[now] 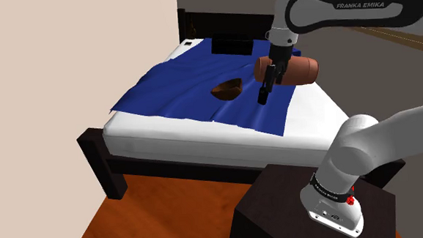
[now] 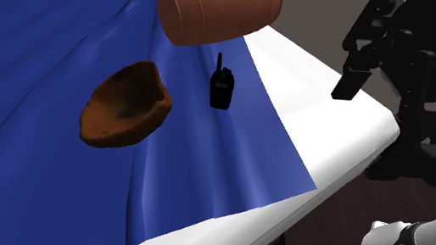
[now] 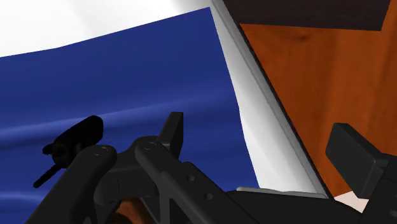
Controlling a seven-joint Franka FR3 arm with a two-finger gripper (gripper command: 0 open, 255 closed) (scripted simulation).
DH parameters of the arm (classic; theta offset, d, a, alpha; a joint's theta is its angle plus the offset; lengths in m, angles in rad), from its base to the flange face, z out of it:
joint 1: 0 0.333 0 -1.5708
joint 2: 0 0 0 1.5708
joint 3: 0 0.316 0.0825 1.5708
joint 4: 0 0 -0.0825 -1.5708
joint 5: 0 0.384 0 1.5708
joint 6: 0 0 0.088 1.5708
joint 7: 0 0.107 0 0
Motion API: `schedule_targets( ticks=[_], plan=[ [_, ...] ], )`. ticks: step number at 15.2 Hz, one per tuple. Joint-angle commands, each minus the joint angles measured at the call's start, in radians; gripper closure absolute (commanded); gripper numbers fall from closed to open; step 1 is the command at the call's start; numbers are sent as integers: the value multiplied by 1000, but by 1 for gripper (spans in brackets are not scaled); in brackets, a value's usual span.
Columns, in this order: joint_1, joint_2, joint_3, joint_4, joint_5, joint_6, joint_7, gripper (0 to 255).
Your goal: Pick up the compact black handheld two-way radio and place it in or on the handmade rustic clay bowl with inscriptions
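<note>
The gripper (image 3: 259,132) is spread wide with nothing between its fingers. It hangs above the bed near the edge of the blue blanket, at the second exterior view's right, apart from the radio. The black two-way radio (image 2: 221,88) sits on the blue blanket (image 2: 48,173) with its antenna pointing toward the brown cylindrical cushion (image 2: 218,6) on the far side. The brown clay bowl (image 2: 124,106) lies near the radio on that view's left, not touching it. In the wrist view the radio is outside the fingers, beside one of them, so the approach is judged incomplete: the hand must be centred over the radio's body before closing. The open stance suits that descent. The bowl rests on soft cloth folds and may rock, so release is probably best made low, over its hollow.
</note>
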Motion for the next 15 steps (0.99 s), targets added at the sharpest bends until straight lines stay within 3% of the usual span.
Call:
schedule_targets(
  ticks=[1,9,15],
  plan=[
    [-13,38,-41,4,-27,41,-46,0],
    [-50,221,-197,46,-93,211,-219,0],
    [-60,402,-310,132,-87,325,-358,0]
  ],
)
